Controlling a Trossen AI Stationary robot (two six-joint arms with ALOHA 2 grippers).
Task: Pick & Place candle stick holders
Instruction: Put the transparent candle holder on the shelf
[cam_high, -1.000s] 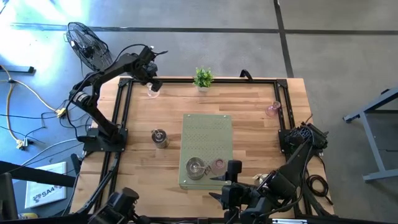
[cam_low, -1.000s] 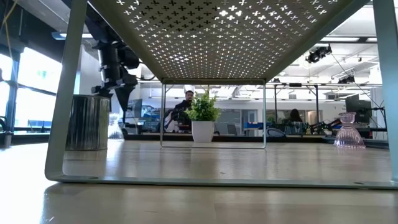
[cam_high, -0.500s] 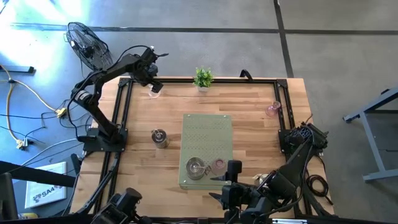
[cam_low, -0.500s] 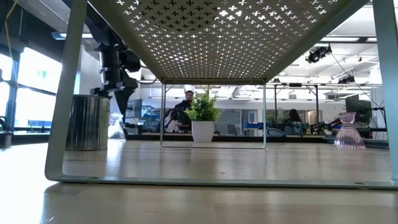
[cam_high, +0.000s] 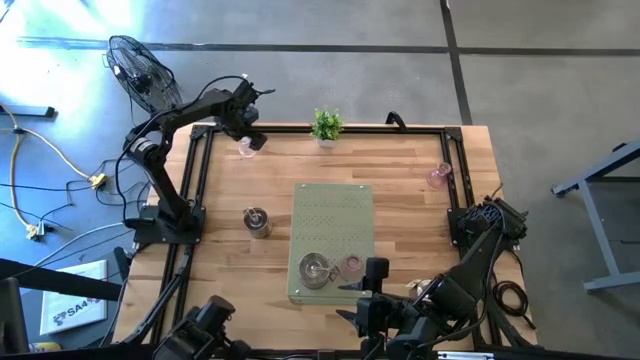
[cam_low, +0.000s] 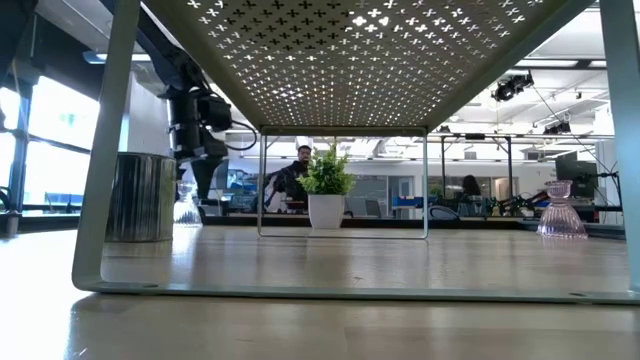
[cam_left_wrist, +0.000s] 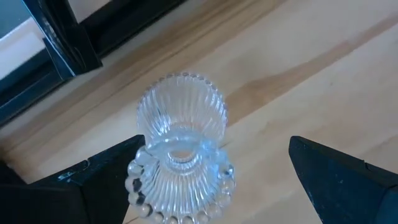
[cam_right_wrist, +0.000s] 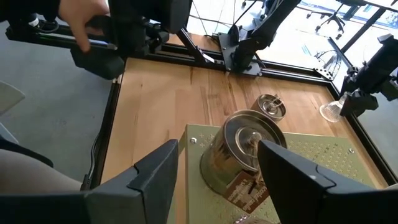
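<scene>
L gripper (cam_left_wrist: 205, 168) is at the far-left corner of the counter (cam_high: 400, 180), fingers spread wide on either side of a clear ribbed glass holder (cam_left_wrist: 181, 155), not gripping yet. Looks like the reach-and-grasp step. Next: drop a bit lower, close on the glass w/o tipping it, then carry to the green perforated stand (cam_high: 333, 215), where a silver holder (cam_high: 314, 268) & a pink one (cam_high: 350, 265) already sit. R gripper (cam_right_wrist: 214, 180) waits by the near edge, half open, holding nothing.
</scene>
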